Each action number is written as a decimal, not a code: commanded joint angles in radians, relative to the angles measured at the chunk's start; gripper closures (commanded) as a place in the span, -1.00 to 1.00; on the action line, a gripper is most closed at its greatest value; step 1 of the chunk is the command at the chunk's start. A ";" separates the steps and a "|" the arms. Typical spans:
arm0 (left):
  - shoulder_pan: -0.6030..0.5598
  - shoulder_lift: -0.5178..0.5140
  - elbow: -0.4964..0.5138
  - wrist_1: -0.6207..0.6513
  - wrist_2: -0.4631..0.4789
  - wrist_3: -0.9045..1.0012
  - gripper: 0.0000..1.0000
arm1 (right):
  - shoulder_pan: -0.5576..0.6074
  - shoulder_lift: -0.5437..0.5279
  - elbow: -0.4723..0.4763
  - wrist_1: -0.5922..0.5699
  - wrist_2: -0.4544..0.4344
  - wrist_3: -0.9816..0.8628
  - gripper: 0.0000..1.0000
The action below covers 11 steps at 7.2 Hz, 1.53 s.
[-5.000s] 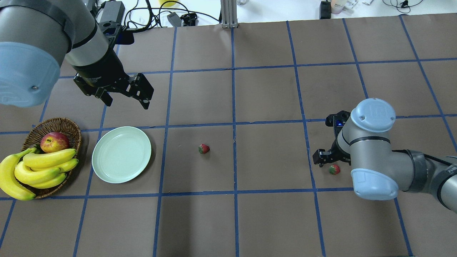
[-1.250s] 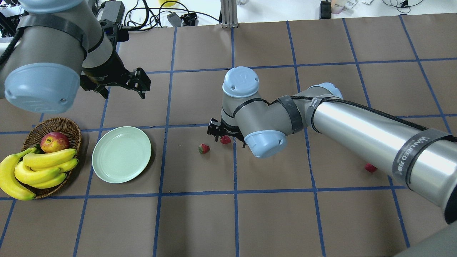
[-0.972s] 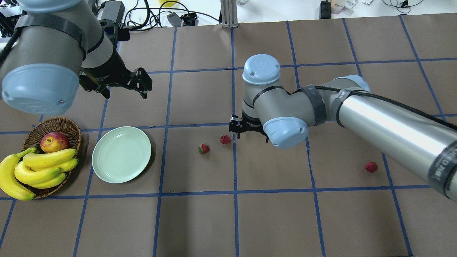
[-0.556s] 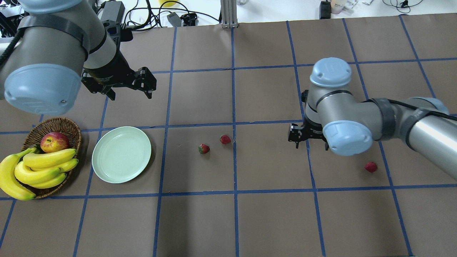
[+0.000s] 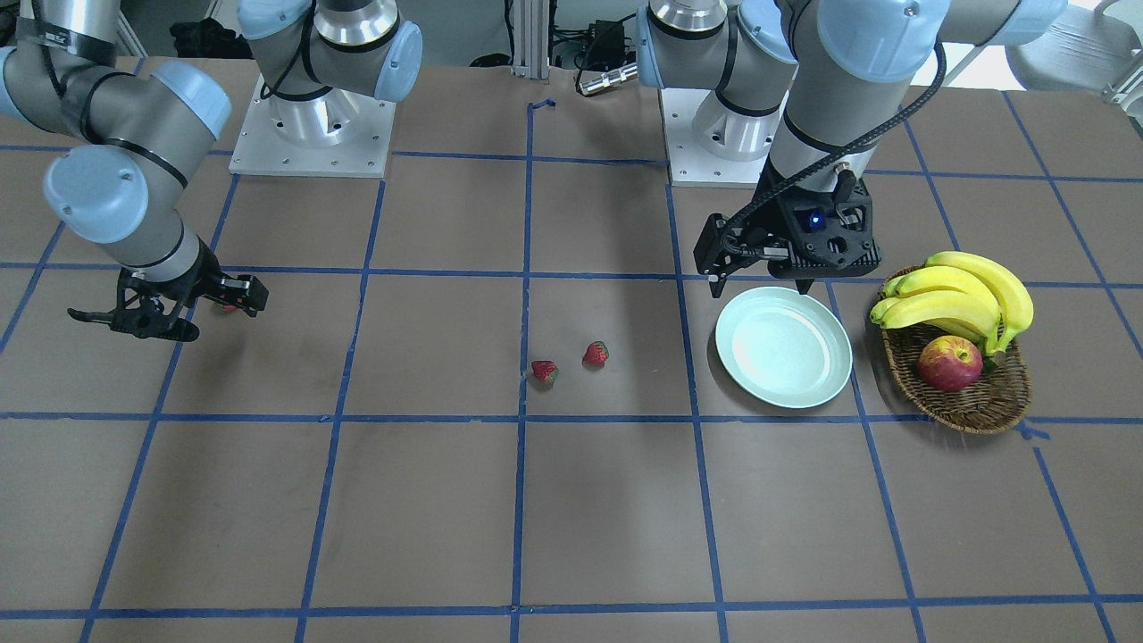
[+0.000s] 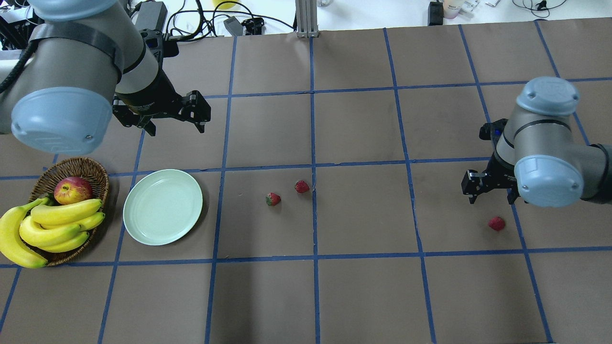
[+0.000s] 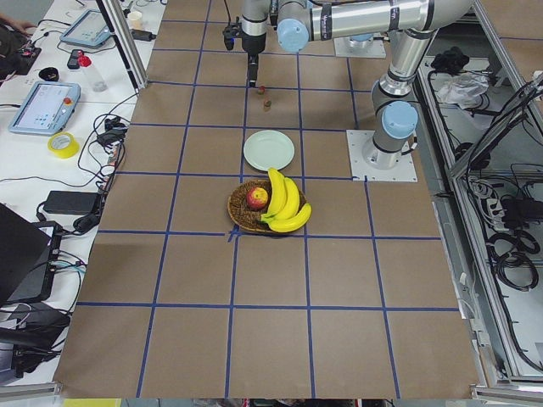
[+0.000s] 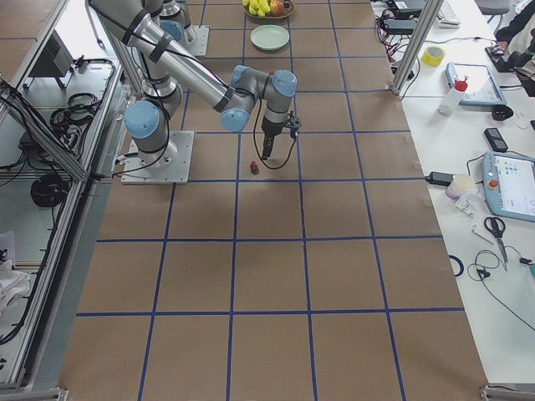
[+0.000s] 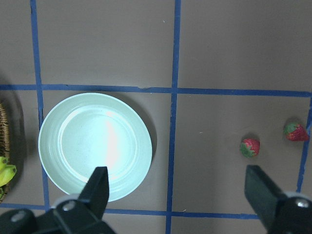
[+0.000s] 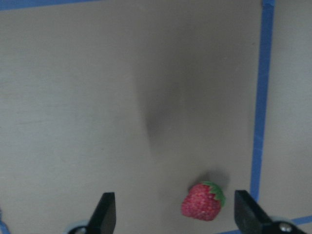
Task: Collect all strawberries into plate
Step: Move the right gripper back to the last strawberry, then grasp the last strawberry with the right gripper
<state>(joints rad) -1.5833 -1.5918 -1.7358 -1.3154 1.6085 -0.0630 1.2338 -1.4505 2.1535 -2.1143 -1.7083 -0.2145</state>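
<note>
Both arms are the same build: silver-grey tube links and pale blue round joint caps point(image 6: 549, 95) with small screws near the rim. The caps carry an embossed mark, too faint to read. The left arm point(image 6: 71, 67) has black strap bands point(image 6: 76, 37) and a black cable point(image 5: 936, 71) running to the wrist. The right arm point(image 6: 526, 138) has a black ring at the joint seam. The left gripper point(image 6: 177, 129) and right gripper point(image 6: 490, 198) are matte black, with a blue LED point(image 5: 813, 217) lit on the left one. The bases sit on white square plates point(image 5: 268, 161) with screw holes.
</note>
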 commanded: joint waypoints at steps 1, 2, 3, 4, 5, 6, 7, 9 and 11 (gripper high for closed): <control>-0.001 -0.002 -0.005 -0.007 -0.002 -0.001 -1.00 | -0.079 0.004 0.075 -0.072 0.044 -0.065 -0.67; 0.000 -0.010 -0.007 0.004 -0.004 -0.003 -1.00 | -0.080 0.025 0.092 -0.123 0.049 -0.066 -0.62; -0.001 -0.010 -0.007 0.004 -0.006 -0.001 -1.00 | -0.080 0.035 0.092 -0.122 0.035 -0.068 -0.50; -0.003 -0.007 -0.011 -0.008 0.001 -0.001 -1.00 | -0.080 0.036 0.092 -0.122 0.041 -0.066 -0.33; -0.003 -0.017 -0.013 -0.008 -0.004 -0.003 -1.00 | -0.080 0.039 0.092 -0.122 0.042 -0.066 -0.12; -0.003 -0.020 -0.015 -0.010 0.007 0.006 -1.00 | -0.080 0.039 0.092 -0.116 0.047 -0.066 0.06; -0.001 -0.011 -0.024 -0.018 0.008 0.003 -1.00 | -0.080 0.038 0.098 -0.113 0.047 -0.066 0.13; -0.001 -0.007 -0.025 -0.018 0.016 0.009 -1.00 | -0.080 0.038 0.101 -0.104 0.039 -0.068 0.16; 0.022 0.000 -0.016 -0.016 0.014 0.015 -1.00 | -0.080 0.036 0.088 -0.046 0.033 -0.066 0.36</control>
<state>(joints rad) -1.5783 -1.5947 -1.7588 -1.3305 1.6234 -0.0514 1.1536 -1.4131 2.2512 -2.2028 -1.6709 -0.2818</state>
